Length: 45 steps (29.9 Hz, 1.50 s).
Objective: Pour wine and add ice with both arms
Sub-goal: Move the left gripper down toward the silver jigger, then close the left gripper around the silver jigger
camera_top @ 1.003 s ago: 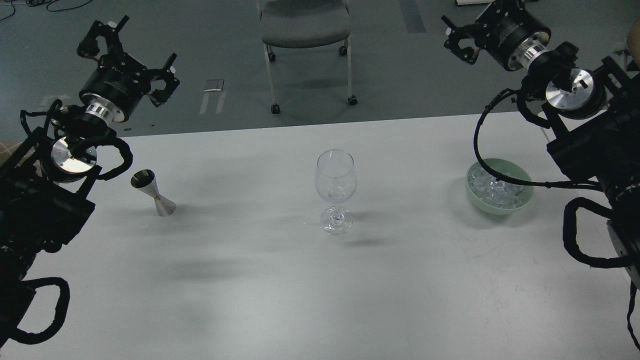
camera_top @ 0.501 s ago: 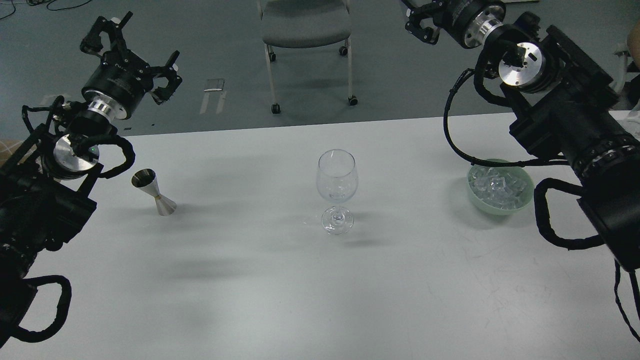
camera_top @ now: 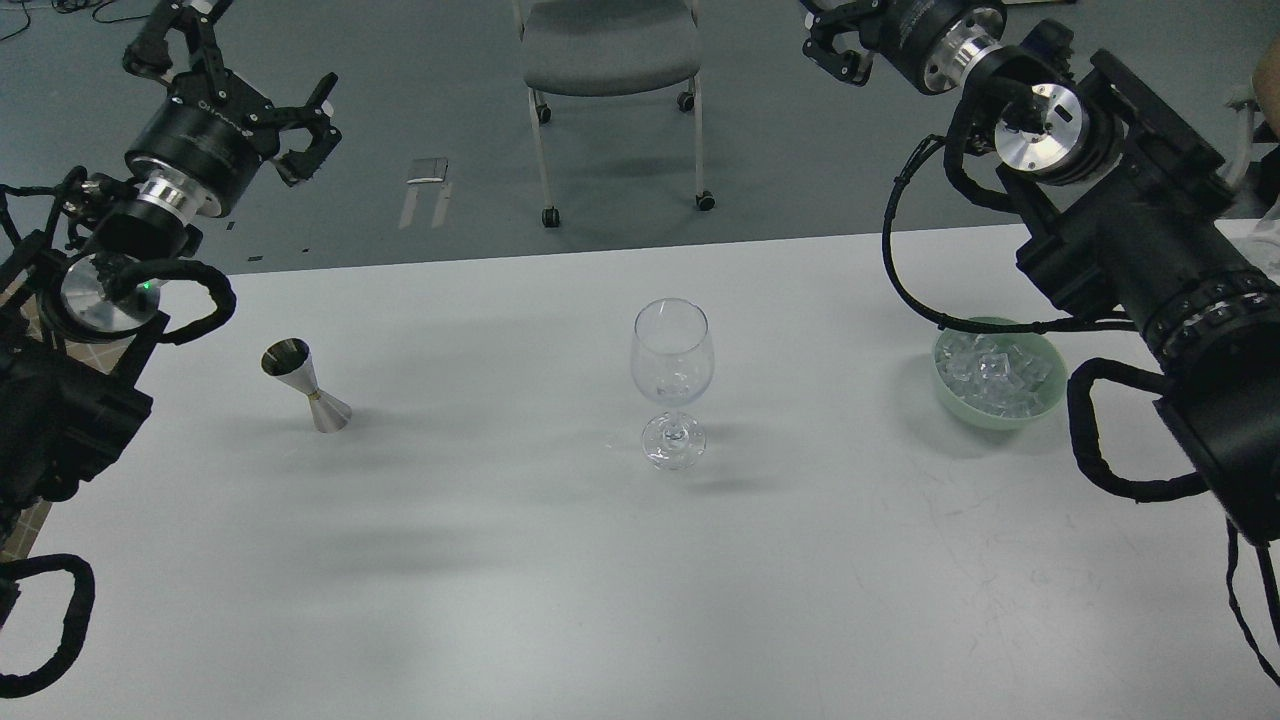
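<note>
Nothing's been grabbed yet, so it's judged to be the opening reach. The left gripper (camera_top: 235,75) is held spread apart above the far-left corner; the right gripper (camera_top: 835,40) is wide open too. The ice (camera_top: 995,375) is piled in the green bowl (camera_top: 950,395) by the right edge, the jigger (camera_top: 305,385) near the left edge, and the empty wine glass (camera_top: 672,380) mid-table. A descent to the jigger is probably called for next.

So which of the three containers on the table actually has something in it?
The green bowl on the right, heaped with ice. The wine glass in the middle looks empty, and the jigger on the left shows no visible contents.
</note>
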Motion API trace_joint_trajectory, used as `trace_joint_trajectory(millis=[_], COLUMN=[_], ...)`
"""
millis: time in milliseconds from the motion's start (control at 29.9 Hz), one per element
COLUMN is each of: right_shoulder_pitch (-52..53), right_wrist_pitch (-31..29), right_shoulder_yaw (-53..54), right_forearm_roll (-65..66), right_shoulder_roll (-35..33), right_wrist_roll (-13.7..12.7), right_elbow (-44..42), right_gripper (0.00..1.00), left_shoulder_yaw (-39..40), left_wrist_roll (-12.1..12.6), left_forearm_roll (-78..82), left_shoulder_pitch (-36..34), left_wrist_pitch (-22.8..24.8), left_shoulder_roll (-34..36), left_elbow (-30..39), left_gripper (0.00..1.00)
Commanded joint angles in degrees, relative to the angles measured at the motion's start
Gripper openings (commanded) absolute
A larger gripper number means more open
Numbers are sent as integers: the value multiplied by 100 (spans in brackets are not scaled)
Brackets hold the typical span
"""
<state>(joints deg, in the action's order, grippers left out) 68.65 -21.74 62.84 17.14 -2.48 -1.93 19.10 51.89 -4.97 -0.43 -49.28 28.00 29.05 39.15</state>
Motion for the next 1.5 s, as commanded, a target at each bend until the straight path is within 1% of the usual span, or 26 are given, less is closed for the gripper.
trace_joint_trajectory(millis=[0,67,134,167,201,267,301,368,401,501,535,568,635,669,735,802,869,936,1003,1270,1304,1471], right_shoulder_pitch=[-54,-106,-150,-168,-168,-186,-186,-229,-230,-265,-273,-282,-309,-317,-344,-344,-344,-353,-379,-405,-405,-414], right_wrist_pitch=[-14,-14,-14,-14,-14,-23,-23,-23,-23,-23,-23,-23,-23,-23,-23,-23,-23,-14,-23,-14,-14,-14], right_shoulder_yaw=[-9,0,-9,0,0,-9,-17,-9,-9,-17,-18,-18,-18,-18,-26,-26,-26,-35,-35,-18,-18,-26], right_forearm_roll=[0,0,0,0,0,0,0,0,0,0,0,0,0,9,9,9,9,18,18,18,18,18], right_shoulder_roll=[-16,-25,-51,-95,-95,-130,-148,-148,-148,-183,-183,-183,-192,-192,-200,-209,-236,-244,-244,-244,-244,-244], right_wrist_roll=[0,0,0,0,0,0,0,0,0,0,0,0,0,0,0,0,0,0,0,-9,-9,-9], right_elbow=[6,6,6,6,6,6,6,-3,-3,-3,-3,-3,-3,-3,-3,-3,-3,-11,-12,-3,-3,-3], right_gripper=[100,100,100,100,100,100,100,100,100,100,100,100,100,100,100,100,100,100,100,100,100,100], left_shoulder_yaw=[14,32,49,49,49,84,119,513,515,1155,1244,1445,1718,2032,2368,2562,2650,2800,2949,3205,3213,3161], left_wrist_roll=[-4,5,5,5,5,5,5,13,13,49,49,49,49,40,40,49,31,-30,-74,-110,-23,31], left_forearm_roll=[-36,-36,-71,-80,-80,-106,-106,-141,-142,-361,-396,-457,-510,-511,-511,-511,-528,-563,-537,-484,-476,-467], left_shoulder_pitch=[49,198,357,479,480,882,1006,1628,1632,2814,3018,3455,3923,4361,4846,5172,5349,5795,6007,6088,6070,6044], left_wrist_pitch=[0,0,0,0,0,0,0,0,0,-23,-41,-102,-181,-190,-199,-94,0,0,0,0,0,0], left_shoulder_roll=[144,179,328,546,549,899,961,1277,1278,1532,1585,1708,1796,1814,1806,1779,1744,1587,1420,787,673,540], left_elbow=[154,180,425,722,725,1381,1567,2208,2211,2937,3140,3586,3967,4203,4363,4408,4399,4355,4355,4320,4294,4285], left_gripper=[98,98,98,98,98,98,98,98,98,98,98,98,98,98,98,98,98,98,98,98,98,98])
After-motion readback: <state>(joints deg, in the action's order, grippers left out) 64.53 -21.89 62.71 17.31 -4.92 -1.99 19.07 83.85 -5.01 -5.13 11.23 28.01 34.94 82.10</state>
